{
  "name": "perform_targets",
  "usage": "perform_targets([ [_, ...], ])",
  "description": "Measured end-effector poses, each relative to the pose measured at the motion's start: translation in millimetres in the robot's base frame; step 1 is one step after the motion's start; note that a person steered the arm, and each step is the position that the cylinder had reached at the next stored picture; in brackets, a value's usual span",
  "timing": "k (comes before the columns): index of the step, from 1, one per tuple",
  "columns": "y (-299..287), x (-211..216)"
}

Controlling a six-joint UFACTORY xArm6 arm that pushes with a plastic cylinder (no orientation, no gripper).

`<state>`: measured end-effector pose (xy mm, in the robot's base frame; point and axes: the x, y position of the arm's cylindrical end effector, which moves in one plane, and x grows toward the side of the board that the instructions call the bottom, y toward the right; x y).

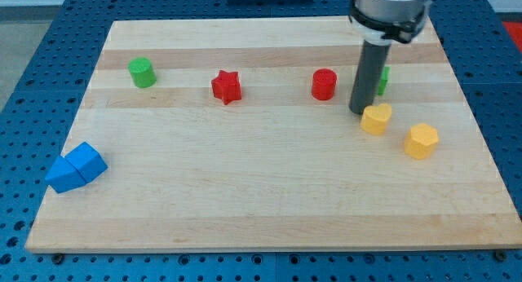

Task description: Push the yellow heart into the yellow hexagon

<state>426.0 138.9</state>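
Item: wooden board (pixel 269 209) on a blue perforated bench (pixel 33 37), one arm working above it.

Arm: no claw is fitted, so there is nothing to stand apart, together or clamped; the arm ends in a dark rod. My tip (pixel 360 111) rests at the upper-left shoulder of the yellow heart (pixel 376 119), touching it or just beside it; contact cannot be told for certain.

Task pieces: the yellow heart lies toward the board's right edge, a little above mid-height. The yellow hexagon (pixel 422 141) sits to the heart's lower right, near it but apart, with bare wood showing between them.

Progress, as I judge it: the tip is placed behind the heart on the side away from the hexagon, so the line-up looks done. The push itself is left: the two yellows do not yet meet.

Other pieces: green cylinder (pixel 142 72) near the top-left corner; red star (pixel 227 87) and red cylinder (pixel 324 84) along the top strip; a green block (pixel 382 78) partly hidden behind the rod, shape unclear; two blue blocks (pixel 76 168) touching at the left edge.

Markings: no brand, label or writing can be read anywhere.
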Motion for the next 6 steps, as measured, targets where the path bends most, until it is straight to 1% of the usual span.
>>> perform_targets([
  [1, 1.8, 20.7],
  [2, 3.8, 18.3],
  [3, 2.3, 3.5],
  [4, 3.8, 6.0],
  [5, 9.6, 18.6],
  [6, 26.2, 22.0],
])
